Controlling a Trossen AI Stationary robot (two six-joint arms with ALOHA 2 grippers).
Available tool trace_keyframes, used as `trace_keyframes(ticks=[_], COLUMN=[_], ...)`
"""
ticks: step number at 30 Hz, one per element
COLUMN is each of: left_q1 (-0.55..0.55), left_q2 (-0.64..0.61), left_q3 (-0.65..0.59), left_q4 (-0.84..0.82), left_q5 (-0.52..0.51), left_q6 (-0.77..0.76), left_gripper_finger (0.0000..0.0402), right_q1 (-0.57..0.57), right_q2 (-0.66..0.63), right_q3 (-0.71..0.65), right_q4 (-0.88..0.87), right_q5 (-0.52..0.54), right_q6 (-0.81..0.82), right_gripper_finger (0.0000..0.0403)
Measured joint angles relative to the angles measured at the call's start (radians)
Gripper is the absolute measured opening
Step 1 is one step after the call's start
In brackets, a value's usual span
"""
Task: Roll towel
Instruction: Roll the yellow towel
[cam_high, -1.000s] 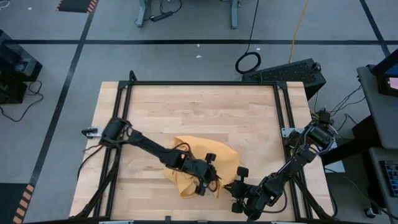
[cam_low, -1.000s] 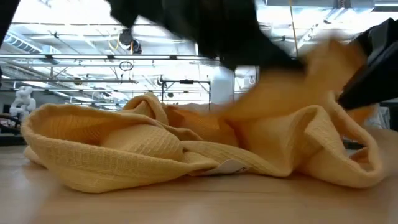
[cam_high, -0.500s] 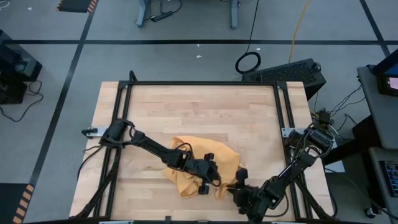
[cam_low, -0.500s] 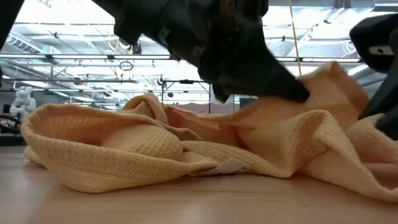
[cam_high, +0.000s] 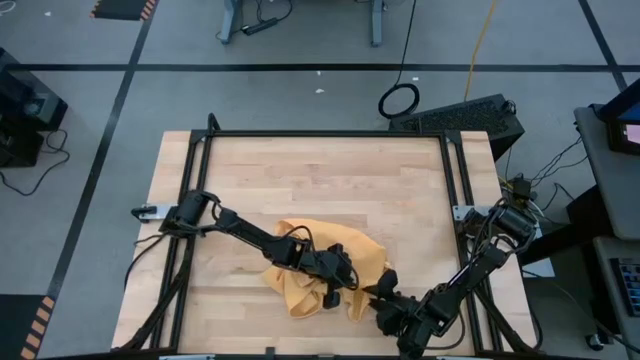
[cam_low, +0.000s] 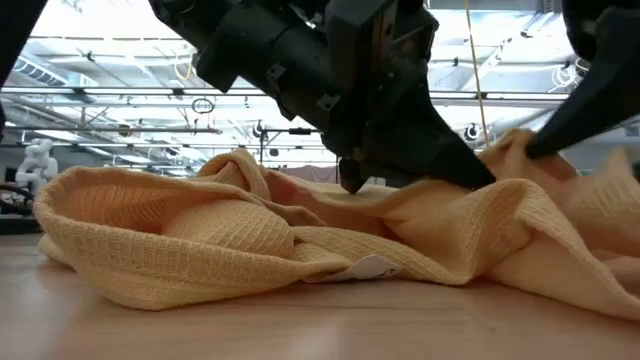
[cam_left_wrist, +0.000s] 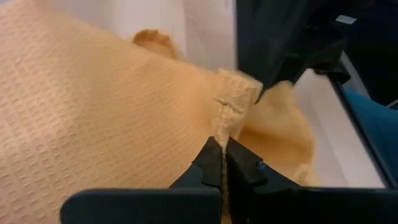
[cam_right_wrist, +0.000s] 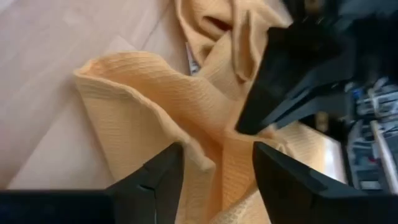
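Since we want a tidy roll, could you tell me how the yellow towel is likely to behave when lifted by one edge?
The towel looks floppy: it lies crumpled in soft folds. Pinched in the shut left pincer, its hem bunches, so it would probably drape rather than hold shape. Its waffle weave looks grippy, unlikely to slip.

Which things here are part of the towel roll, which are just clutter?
Job: towel; left gripper, shut on the towel's edge; right gripper, open over it.
Clutter: coiled cable and black case on the floor beyond the table.
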Motion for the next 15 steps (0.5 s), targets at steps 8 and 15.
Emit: trace_keyframes(ticks=[8, 15], left_q1=[0.003, 0.003], left_q2=[0.0, 0.0], left_q3=[0.0, 0.0], left_q4=[0.007, 0.022], left_q5=[0.039, 0.098], left_q6=[-0.025, -0.051], left_gripper_finger=[0.0002, 0.0002], right_q1=[0.01, 0.039], right_q2=[0.0, 0.0], right_q3=[0.0, 0.0], right_q4=[-0.004, -0.004], right_q5=[0.089, 0.133], right_q6=[-0.016, 0.026], right_gripper_finger=[0.0185, 0.0185])
